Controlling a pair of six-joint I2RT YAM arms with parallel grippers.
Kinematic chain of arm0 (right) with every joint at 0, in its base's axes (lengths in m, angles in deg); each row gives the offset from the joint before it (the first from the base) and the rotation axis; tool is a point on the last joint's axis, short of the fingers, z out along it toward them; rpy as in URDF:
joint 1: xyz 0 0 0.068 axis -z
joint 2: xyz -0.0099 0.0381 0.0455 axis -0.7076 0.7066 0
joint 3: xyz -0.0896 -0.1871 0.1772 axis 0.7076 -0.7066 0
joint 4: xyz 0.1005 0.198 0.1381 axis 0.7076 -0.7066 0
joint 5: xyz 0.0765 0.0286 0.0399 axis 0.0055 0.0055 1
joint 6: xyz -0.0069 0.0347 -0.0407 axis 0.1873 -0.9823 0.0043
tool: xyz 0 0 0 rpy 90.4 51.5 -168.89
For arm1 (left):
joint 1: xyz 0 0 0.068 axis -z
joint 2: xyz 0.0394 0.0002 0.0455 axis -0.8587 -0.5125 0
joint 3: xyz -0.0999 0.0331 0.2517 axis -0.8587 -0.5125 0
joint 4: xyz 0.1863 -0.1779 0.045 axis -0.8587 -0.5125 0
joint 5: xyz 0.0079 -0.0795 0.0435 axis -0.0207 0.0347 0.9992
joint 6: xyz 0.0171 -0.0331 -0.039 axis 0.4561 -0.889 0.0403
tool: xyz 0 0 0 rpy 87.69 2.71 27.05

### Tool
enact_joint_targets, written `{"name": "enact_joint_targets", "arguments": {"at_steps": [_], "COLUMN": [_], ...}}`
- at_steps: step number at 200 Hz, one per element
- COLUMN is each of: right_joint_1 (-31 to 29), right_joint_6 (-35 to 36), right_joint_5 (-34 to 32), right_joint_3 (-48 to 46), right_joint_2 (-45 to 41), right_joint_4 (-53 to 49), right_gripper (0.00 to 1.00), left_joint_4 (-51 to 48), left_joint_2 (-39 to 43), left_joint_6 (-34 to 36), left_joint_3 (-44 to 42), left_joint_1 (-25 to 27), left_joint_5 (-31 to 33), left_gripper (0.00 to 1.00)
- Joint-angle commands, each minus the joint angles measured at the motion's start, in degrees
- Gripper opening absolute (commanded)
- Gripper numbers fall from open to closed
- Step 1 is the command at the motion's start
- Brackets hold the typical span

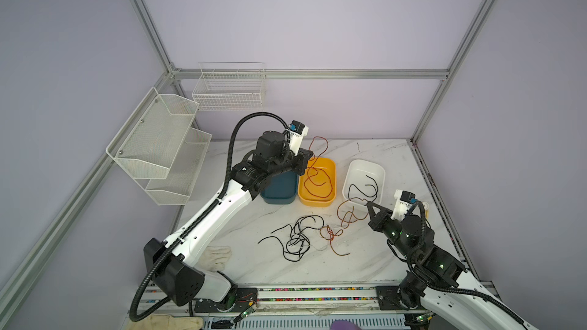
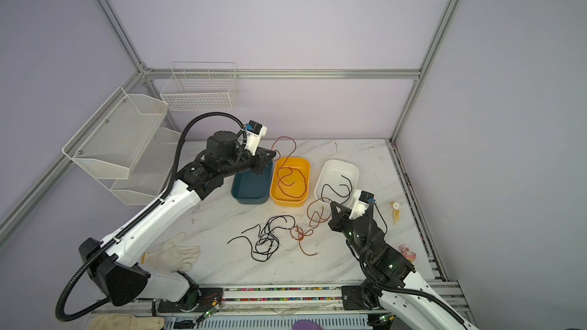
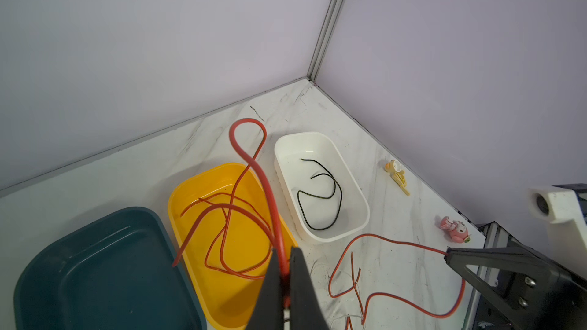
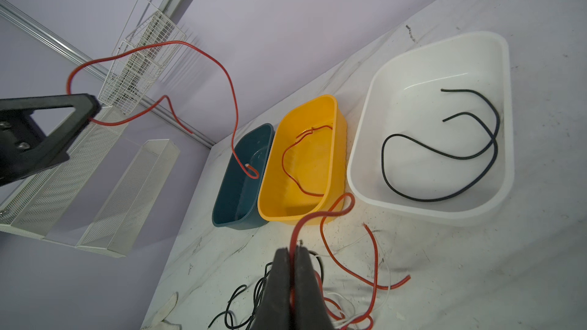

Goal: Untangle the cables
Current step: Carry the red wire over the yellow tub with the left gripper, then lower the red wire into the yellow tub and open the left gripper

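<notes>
Thin curly black, red, white cables [image 1: 297, 239], loosely tangled on the table [image 1: 365, 265]

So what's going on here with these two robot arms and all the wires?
The two arms are sorting out tangled cables. The left gripper is shut on a red cable, held up over the yellow bin, where red cable already lies. The right gripper is shut on another red cable beside the white bin, which holds a black cable. A knot of black, red and white cables lies on the table.
</notes>
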State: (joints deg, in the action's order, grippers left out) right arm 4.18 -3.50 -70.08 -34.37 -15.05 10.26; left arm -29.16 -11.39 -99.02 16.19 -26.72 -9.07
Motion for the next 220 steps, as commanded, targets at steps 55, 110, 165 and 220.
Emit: {"name": "enact_joint_targets", "arguments": {"at_steps": [55, 110, 165, 220], "right_joint_1": [0.18, 0.18, 0.17, 0.2], "right_joint_6": [1.0, 1.32, 1.79, 1.52], "right_joint_5": [-0.54, -0.97, -1.18, -0.61], "right_joint_3": [-1.3, -1.78, -2.02, -2.39], "right_joint_2": [-0.75, -0.75, -0.4, -0.22], "right_joint_4": [1.26, 1.62, 1.93, 2.47], "right_gripper": [0.0, 0.0, 0.0, 0.0], "left_joint_4": [12.93, 14.21, 12.55, 10.75], "left_joint_2": [-9.88, -16.58, -19.14, -21.57], "left_joint_6": [-6.31, -8.52, -9.51, -11.56], "left_joint_3": [-2.03, -3.59, -6.09, -7.32], "left_joint_1": [-1.65, -1.67, -1.65, -1.6], "left_joint_5": [-7.56, -9.53, -5.16, -3.4], "left_gripper": [0.0, 0.0, 0.0, 0.0]}}
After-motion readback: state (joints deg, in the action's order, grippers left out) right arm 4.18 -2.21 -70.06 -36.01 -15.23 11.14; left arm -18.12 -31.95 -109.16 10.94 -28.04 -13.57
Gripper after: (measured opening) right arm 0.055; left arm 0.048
